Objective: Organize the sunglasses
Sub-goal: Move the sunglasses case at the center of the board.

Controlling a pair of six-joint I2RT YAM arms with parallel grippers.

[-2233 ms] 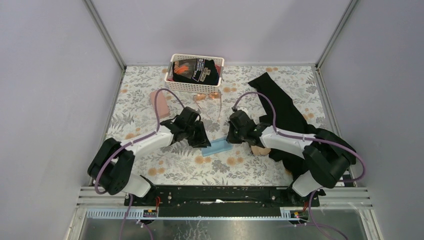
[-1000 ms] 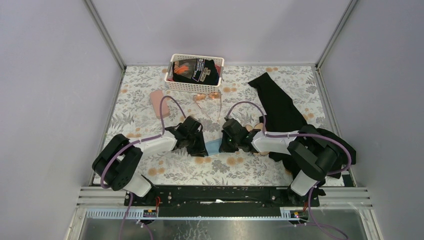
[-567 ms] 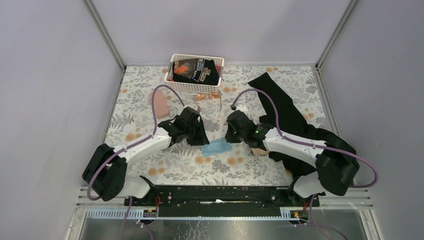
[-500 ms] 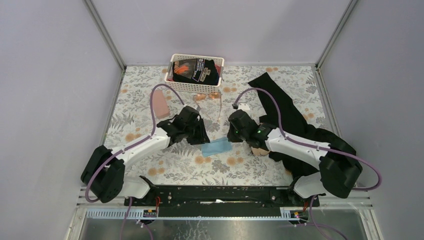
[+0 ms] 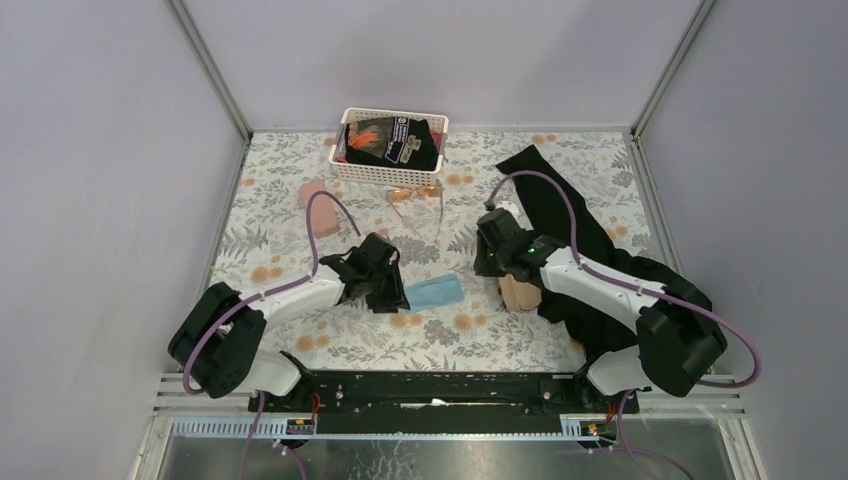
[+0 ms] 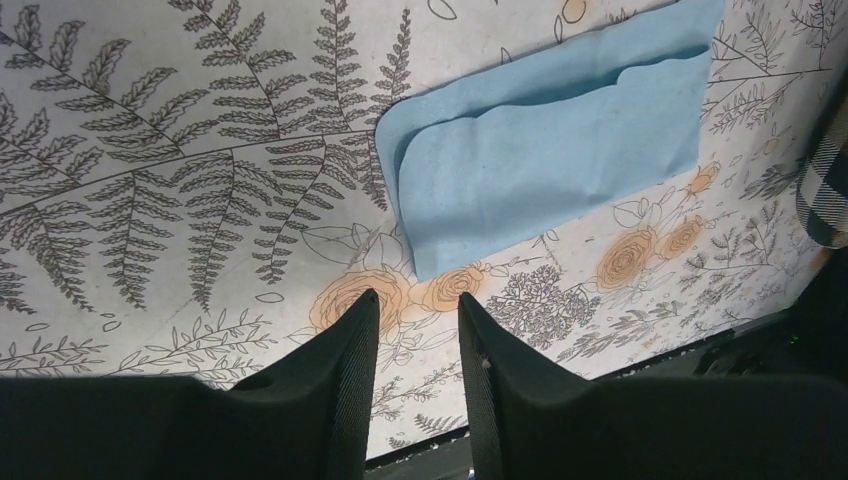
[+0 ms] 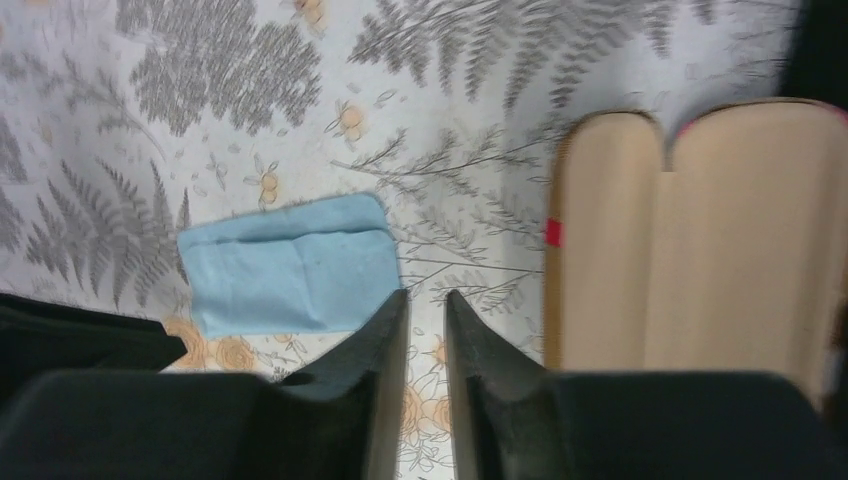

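Observation:
The wire-framed sunglasses (image 5: 413,193) with pale orange lenses lie unfolded on the floral table, just in front of the white basket (image 5: 348,170). A folded light-blue cloth (image 5: 432,293) lies flat between the arms. My left gripper (image 5: 393,295) hovers at the cloth's left end, open and empty; in the left wrist view the cloth (image 6: 550,150) lies just beyond the gripper (image 6: 415,303). My right gripper (image 5: 490,268) is raised to the right of the cloth. Its jaws are slightly apart and hold nothing; in the right wrist view the gripper (image 7: 425,297) is above bare table beside the cloth (image 7: 290,265).
An open case (image 7: 690,230) with a tan lining lies right of the cloth, partly under my right arm (image 5: 520,292). A pink case (image 5: 313,192) is at the back left. Black fabric (image 5: 565,215) covers the right side. The basket holds dark packaged items. A plaid case (image 6: 825,200) is at the left wrist view's edge.
My right gripper has let go of the blue cloth and drawn back up and to the right. The left gripper has slid back toward the near left. The cloth now lies flat.

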